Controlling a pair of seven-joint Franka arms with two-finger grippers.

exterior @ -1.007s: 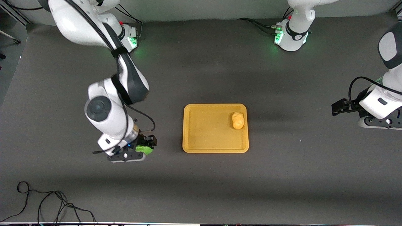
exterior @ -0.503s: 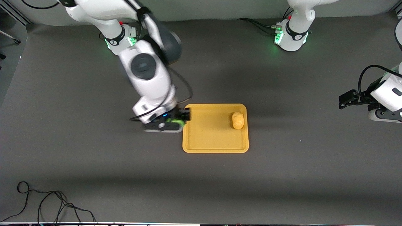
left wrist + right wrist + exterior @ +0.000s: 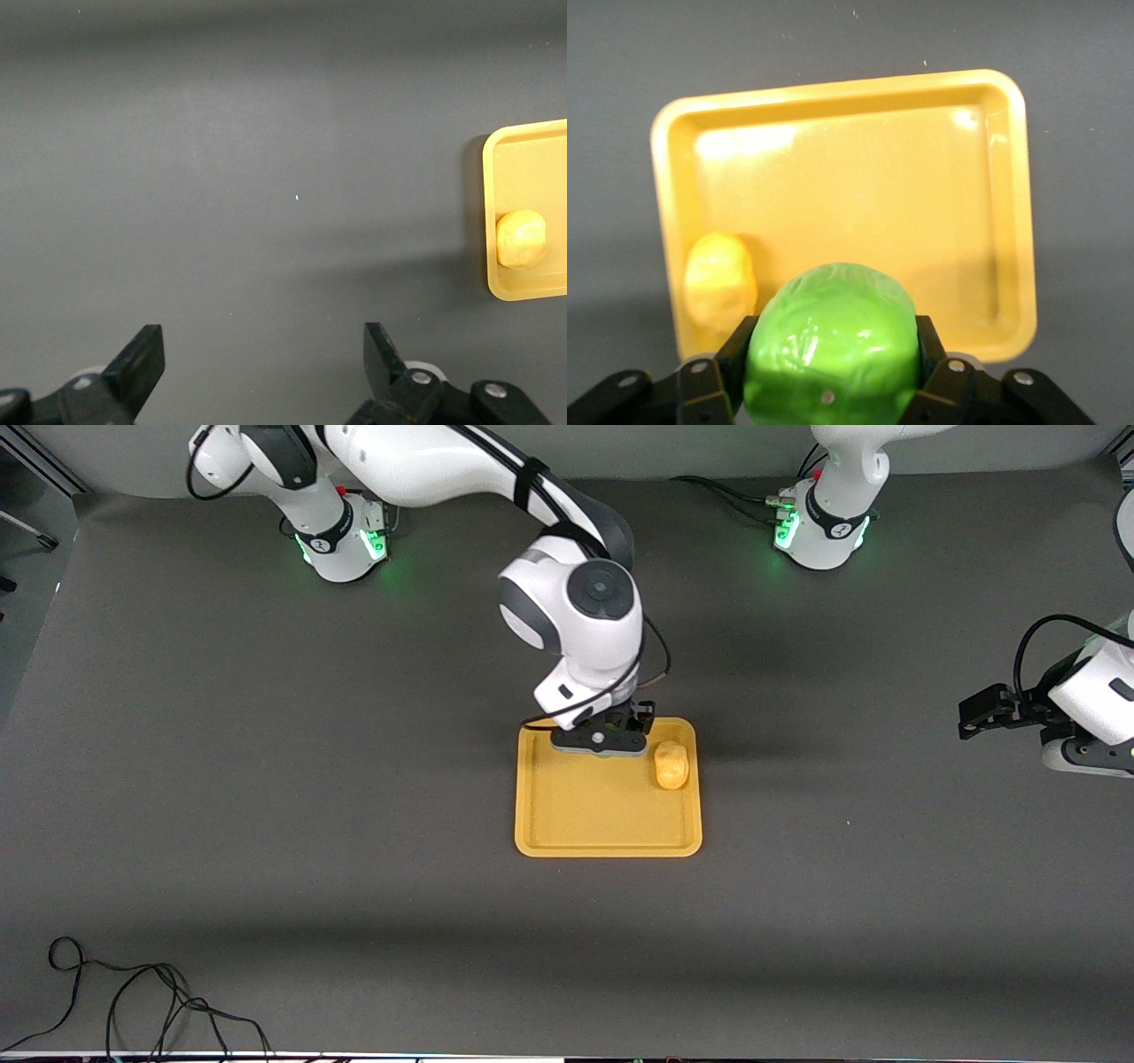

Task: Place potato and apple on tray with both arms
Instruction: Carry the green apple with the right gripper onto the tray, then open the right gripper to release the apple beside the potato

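Front view: the right claw [image 3: 611,737] hangs over the tray [image 3: 608,841] edge nearest the bases; the potato [image 3: 671,765] lies in the tray toward the left arm's end. Left wrist view — the left claw [image 3: 264,365] is spread over bare worktop [image 3: 221,177]. Right wrist view — the right claw pinches the apple [image 3: 831,341].

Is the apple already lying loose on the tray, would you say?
No, the apple is clamped between the right gripper's fingers above the tray, where only the potato lies.
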